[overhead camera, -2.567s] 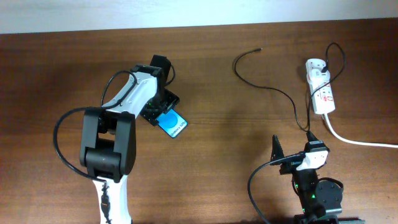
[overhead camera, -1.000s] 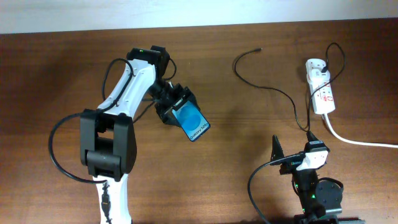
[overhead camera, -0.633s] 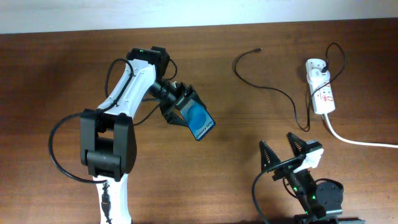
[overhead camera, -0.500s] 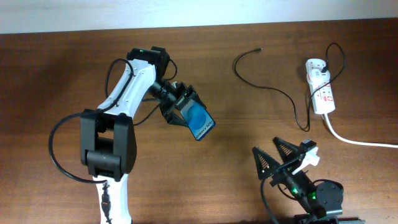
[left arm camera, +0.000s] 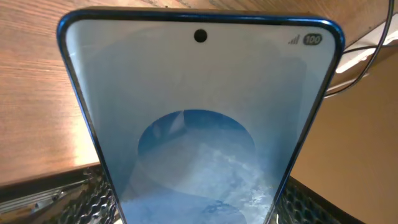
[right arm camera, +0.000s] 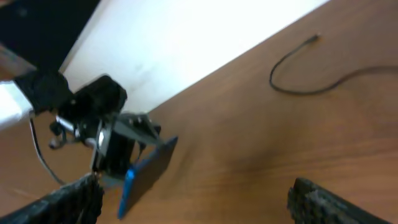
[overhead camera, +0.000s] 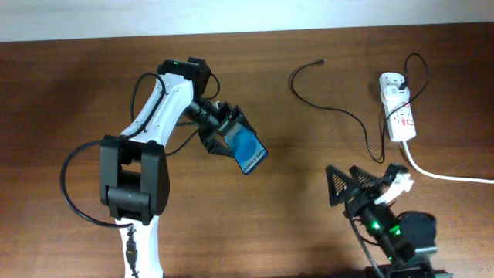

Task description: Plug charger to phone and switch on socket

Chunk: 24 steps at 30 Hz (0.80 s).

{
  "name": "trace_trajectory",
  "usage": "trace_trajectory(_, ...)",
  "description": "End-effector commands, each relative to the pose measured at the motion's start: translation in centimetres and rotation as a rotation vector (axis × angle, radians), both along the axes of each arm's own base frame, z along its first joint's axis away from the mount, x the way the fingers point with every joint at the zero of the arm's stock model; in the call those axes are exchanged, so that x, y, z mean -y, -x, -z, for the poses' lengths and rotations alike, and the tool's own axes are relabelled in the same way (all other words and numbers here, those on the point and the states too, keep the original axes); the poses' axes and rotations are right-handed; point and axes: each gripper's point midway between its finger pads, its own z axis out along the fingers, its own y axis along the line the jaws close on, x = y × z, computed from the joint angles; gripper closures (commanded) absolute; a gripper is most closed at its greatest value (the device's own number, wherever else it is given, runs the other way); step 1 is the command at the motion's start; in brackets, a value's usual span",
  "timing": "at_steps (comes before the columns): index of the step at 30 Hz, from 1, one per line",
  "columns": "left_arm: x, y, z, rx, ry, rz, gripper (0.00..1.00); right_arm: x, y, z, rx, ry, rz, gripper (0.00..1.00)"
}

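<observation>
Blue-screened, the phone (overhead camera: 247, 151) sits clamped in my left claw (overhead camera: 221, 133), tilted above the bench (overhead camera: 77, 93). My right claw (overhead camera: 355, 185) gapes wide and empty near the charger (overhead camera: 340, 114) cable trailing from the socket (overhead camera: 400, 116). It has swung rightward in the last half second, while the phone has not moved.

The charger (overhead camera: 340, 113) runs between the phone (overhead camera: 247, 151) at left and the socket (overhead camera: 401, 116) at right.
</observation>
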Motion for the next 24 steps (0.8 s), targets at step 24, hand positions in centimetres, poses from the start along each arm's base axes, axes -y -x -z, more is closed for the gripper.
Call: trace_trajectory(24, 1.0, -0.7, -1.1, 0.035, 0.075, 0.003, 0.36, -12.6, -4.5, -2.0, -0.74, 0.374, 0.004, 0.01)
